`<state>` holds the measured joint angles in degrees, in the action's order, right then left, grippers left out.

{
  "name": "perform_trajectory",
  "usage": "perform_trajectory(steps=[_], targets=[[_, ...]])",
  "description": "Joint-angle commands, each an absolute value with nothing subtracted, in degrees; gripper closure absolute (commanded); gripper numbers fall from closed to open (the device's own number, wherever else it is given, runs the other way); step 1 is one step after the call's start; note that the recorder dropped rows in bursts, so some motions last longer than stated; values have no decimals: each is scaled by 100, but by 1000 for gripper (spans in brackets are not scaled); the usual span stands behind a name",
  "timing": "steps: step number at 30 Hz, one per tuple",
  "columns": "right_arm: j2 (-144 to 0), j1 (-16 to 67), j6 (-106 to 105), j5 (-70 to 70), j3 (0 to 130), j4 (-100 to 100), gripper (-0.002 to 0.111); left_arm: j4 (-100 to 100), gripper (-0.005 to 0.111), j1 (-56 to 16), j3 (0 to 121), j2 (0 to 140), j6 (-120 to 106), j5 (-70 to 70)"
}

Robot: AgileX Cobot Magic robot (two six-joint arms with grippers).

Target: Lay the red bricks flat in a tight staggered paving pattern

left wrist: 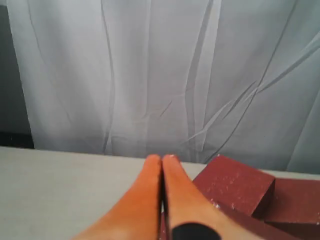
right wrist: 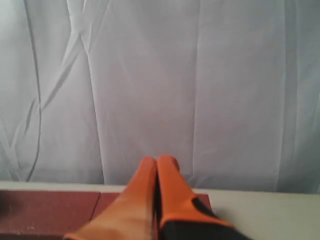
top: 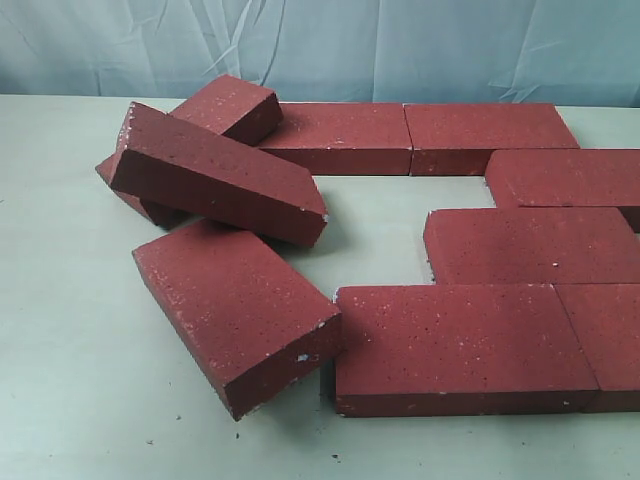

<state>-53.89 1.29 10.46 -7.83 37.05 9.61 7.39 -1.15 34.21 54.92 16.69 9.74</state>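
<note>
1. Red bricks [top: 465,340]: six are laid flat on the table [top: 70,380], toward its rear and right; gaps are left between rows.
2. Loose bricks [top: 215,170]: three are left askew at the left, one propped across another.
3. Left gripper [left wrist: 161,159]: fingers are pressed together, nothing held.
4. Right gripper [right wrist: 156,160]: fingers are pressed together, nothing held.

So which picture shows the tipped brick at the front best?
The exterior view: the front tipped brick shows whole, top and sides. The left wrist view shows brick parts I cannot match to it; the right wrist view shows only flat bricks.
</note>
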Motion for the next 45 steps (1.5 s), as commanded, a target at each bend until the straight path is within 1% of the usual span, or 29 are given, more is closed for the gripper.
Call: perform_trajectory(steps=[1, 7, 9, 11, 16, 22, 25, 29, 33, 37, 45], targets=[[-6248, 322, 1054, 69, 4262, 1392, 109, 900, 107, -126, 3688, 6028, 1696, 388], [-7212, 832, 658, 1294, 4870, 1448, 109, 1160, 107, -126, 3912, 6488, 1696, 154], [-7598, 1004, 450, 1606, 5059, 1448, 109, 1160, 107, -176, 3961, 6644, 1663, -198], [-7978, 1120, 312, 1793, 5251, 1448, 109, 1170, 107, -248, 4018, 6829, 1509, -500], [-9024, 1273, 33, 1917, 5802, 1215, 109, 1155, 107, -406, 4259, 7193, 1396, -451], [-10137, 1273, -951, 2252, 6640, 249, 109, 1234, 107, -650, 4508, 7607, 1396, -481], [-10581, 1273, -1764, 2553, 7017, -519, 109, 1251, 107, -707, 4664, 7885, 1375, -541], [-11032, 1273, -3178, 2954, 7466, -2118, 109, 1281, 107, -707, 4873, 8262, 1341, -835], [-11376, 1273, -4092, 3126, 7753, -3194, 109, 1268, 107, -707, 4935, 8563, 1282, -638], [-11700, 1329, -4545, 3124, 7959, -3730, 109, 1229, 107, -707, 5060, 8786, 1282, -642], [-12249, 1683, -4569, 3124, 8336, -3761, 109, 1186, 107, -784, 5151, 9008, 1282, -587]])
